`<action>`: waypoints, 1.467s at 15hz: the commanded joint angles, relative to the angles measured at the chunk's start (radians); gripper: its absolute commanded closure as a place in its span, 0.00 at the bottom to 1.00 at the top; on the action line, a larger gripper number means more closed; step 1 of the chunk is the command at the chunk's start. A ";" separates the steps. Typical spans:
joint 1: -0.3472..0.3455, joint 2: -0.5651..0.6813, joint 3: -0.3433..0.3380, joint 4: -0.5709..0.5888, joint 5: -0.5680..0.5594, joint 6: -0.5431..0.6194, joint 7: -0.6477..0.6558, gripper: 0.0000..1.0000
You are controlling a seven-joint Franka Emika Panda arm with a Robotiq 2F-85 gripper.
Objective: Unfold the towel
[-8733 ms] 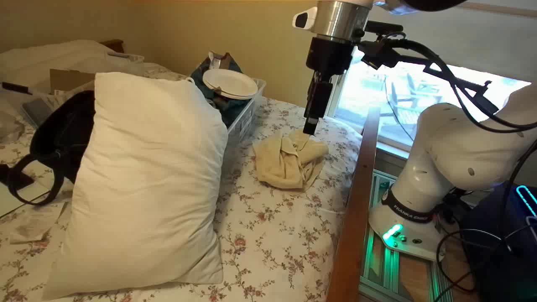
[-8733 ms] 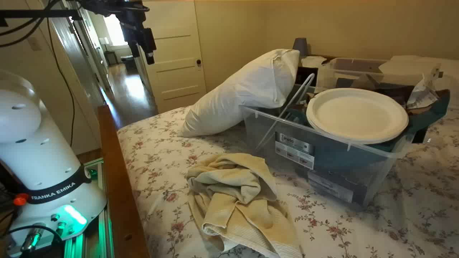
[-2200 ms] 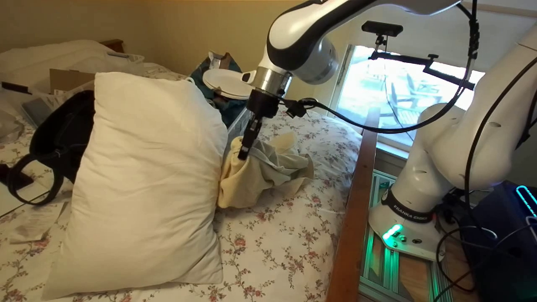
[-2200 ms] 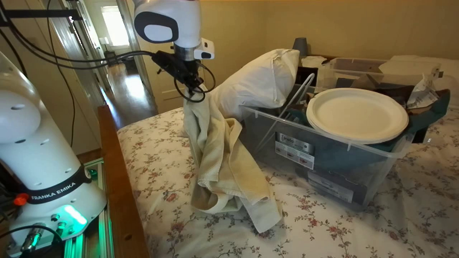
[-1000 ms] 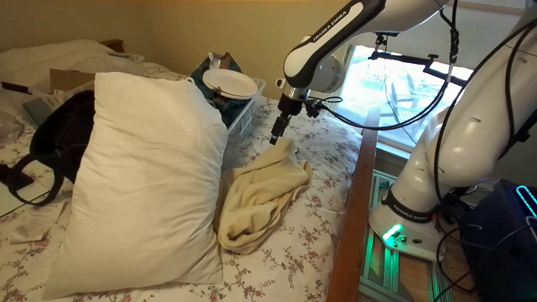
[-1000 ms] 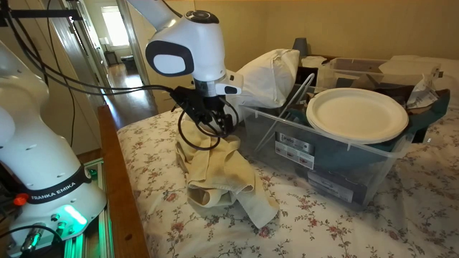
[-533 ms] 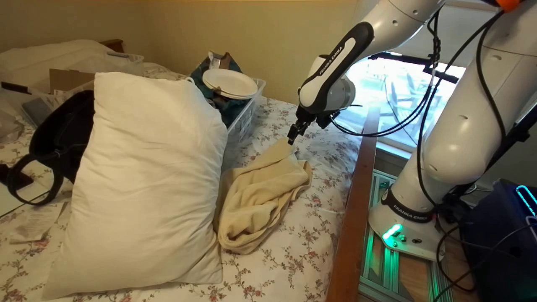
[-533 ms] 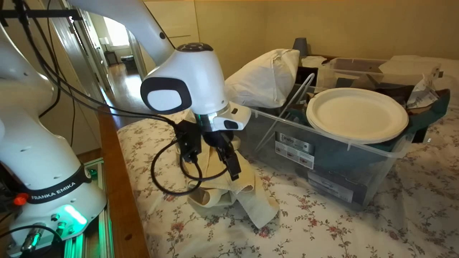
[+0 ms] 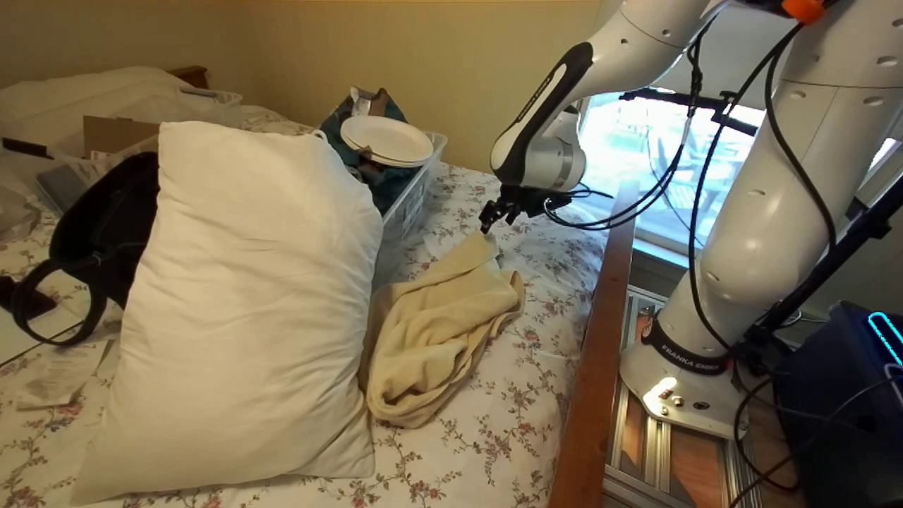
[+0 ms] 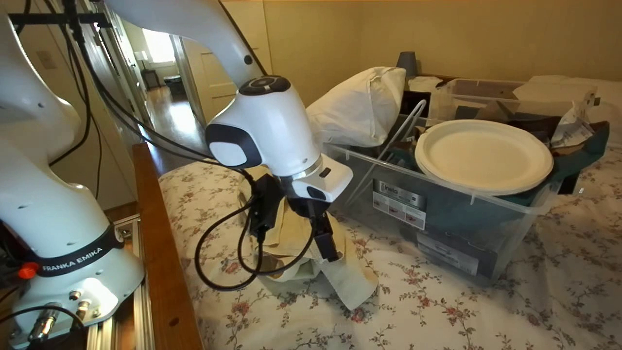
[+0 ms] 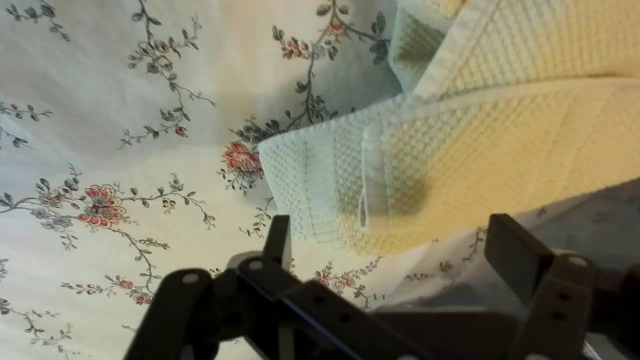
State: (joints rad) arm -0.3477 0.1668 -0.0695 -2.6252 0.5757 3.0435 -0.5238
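- Gripper (image 11: pixel 391 231) has shifted away from the pillow (image 9: pixel 261 303) in the last second; towel (image 9: pixel 444 324) unmoved, one end seemingly against it.
- Its length slants outward from the pillow, the loose end (image 11: pixel 305 185) just ahead of the wide-spread, empty fingers (image 11: pixel 515 252).
- Wrist view shows that spread plainly; only the exterior views show the pillow.

Rumpled towel (image 9: pixel 446 321) beside white pillow (image 9: pixel 254 310)
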 commanded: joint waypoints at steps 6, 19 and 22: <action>-0.187 0.153 0.175 0.129 0.316 0.000 -0.203 0.63; -0.427 0.239 0.413 0.210 0.487 -0.021 -0.380 0.94; -0.464 0.216 0.444 0.189 0.507 -0.027 -0.393 0.68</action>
State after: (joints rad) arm -0.7625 0.3882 0.3343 -2.4399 1.0288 3.0396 -0.8635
